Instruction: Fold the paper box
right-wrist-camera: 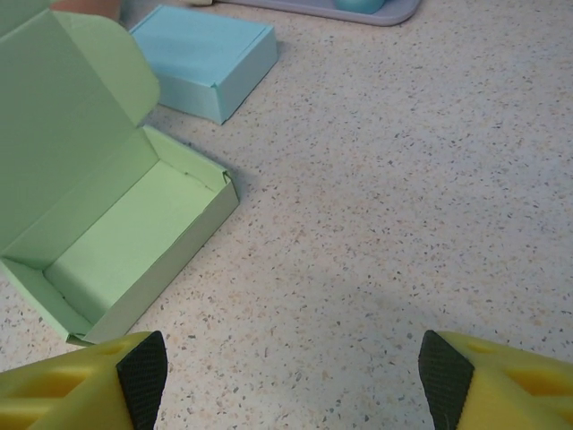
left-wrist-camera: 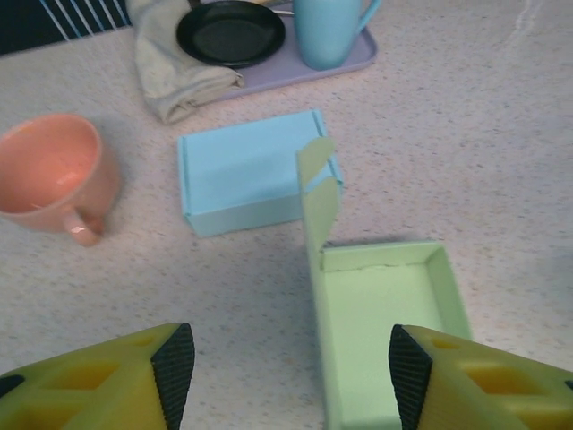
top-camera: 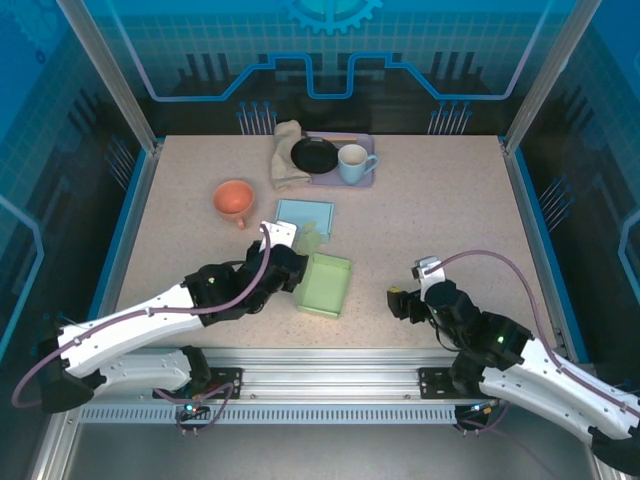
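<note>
The green paper box point(top-camera: 325, 285) lies open on the table, its tray facing up and its lid point(left-wrist-camera: 320, 210) standing upright along the far left side. My left gripper point(top-camera: 290, 270) is open just left of the box. In the left wrist view the left gripper point(left-wrist-camera: 282, 372) hovers over the box's near left wall point(left-wrist-camera: 324, 358) without touching it. My right gripper point(top-camera: 405, 300) is open over bare table to the right of the box. In the right wrist view the box point(right-wrist-camera: 125, 242) sits ahead and to the left of the right gripper point(right-wrist-camera: 295, 372), with nothing between its fingers.
A closed light blue box point(top-camera: 304, 216) lies just behind the green one. An orange cup point(top-camera: 234, 200) stands to the left of it. At the back, a purple tray point(top-camera: 368, 183) holds a black dish point(top-camera: 314, 155) and a blue mug point(top-camera: 353, 163), with a cloth point(top-camera: 286, 155) beside it.
</note>
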`<state>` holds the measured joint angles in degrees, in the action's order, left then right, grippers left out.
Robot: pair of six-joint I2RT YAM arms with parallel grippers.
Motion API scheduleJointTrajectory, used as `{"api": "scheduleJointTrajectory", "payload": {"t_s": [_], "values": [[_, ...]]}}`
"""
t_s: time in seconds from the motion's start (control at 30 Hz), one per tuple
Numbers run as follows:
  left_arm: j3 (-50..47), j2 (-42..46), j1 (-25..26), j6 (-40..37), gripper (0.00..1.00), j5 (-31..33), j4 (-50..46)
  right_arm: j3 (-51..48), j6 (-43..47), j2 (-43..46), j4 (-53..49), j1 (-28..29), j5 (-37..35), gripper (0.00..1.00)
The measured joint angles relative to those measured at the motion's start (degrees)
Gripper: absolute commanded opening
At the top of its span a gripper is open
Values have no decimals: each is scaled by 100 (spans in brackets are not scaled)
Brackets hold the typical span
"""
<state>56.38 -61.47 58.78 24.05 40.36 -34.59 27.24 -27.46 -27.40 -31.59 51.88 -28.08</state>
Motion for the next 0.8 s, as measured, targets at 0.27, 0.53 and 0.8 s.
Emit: {"api": "scheduleJointTrajectory", "payload": {"t_s": [0.27,0.53,0.8], "values": [[109,-717,-442,111,58,-463,63,26,13,105,24,0,70,77],[299,-1373,-826,-157,12,-1010,170,26,13,216,66,0,118,78],[977,-1950,-866,-1541,0,-1589,177,26,13,243,61,0,111,78]]}}
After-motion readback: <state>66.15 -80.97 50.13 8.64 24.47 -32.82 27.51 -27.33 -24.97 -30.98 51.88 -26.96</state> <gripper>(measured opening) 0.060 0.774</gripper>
